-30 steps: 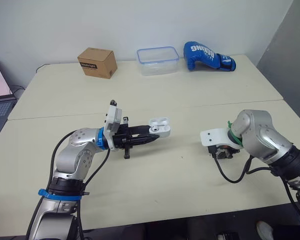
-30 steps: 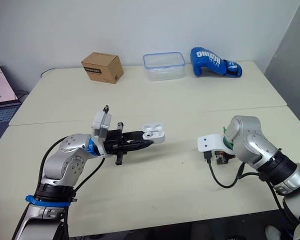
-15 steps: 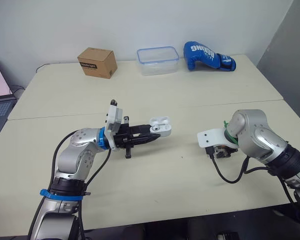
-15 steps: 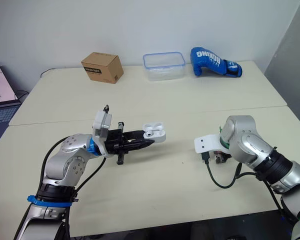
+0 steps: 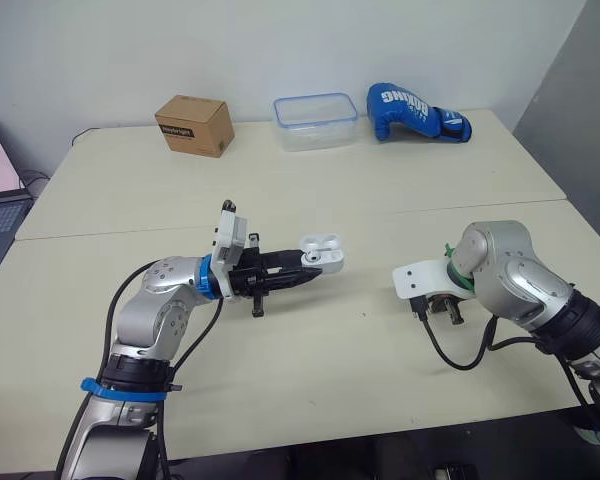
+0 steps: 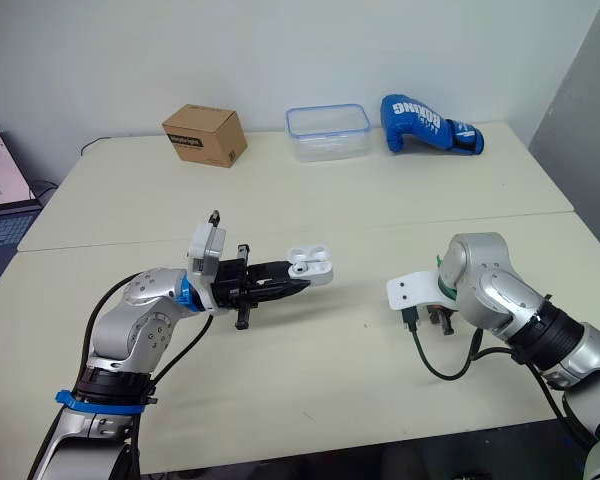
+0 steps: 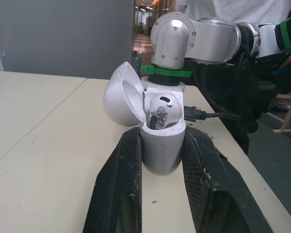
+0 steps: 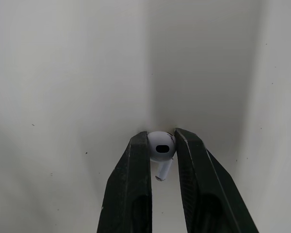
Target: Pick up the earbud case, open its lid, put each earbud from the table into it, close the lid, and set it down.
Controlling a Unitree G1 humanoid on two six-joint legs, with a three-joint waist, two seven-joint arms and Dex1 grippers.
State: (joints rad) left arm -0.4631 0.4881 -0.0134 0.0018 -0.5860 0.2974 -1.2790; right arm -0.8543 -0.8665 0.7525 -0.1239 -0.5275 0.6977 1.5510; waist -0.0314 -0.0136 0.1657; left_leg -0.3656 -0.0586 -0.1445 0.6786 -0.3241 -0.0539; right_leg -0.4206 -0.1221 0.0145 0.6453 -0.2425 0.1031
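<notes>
Earbud case [image 7: 161,151], lid open, clamped in left end effector [image 7: 163,134]; right end effector [image 8: 161,136] pinches earbud [image 8: 161,146]

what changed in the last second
The right gripper, shut on an earbud, edged slightly toward the robot's left, nearer the case. The left gripper kept its hold on the case, lid open, almost unmoved. Box, container and glove stayed put.

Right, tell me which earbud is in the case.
The earbud in the open earbud case held by the left gripper; the other earbud is pinched in the right gripper.
</notes>
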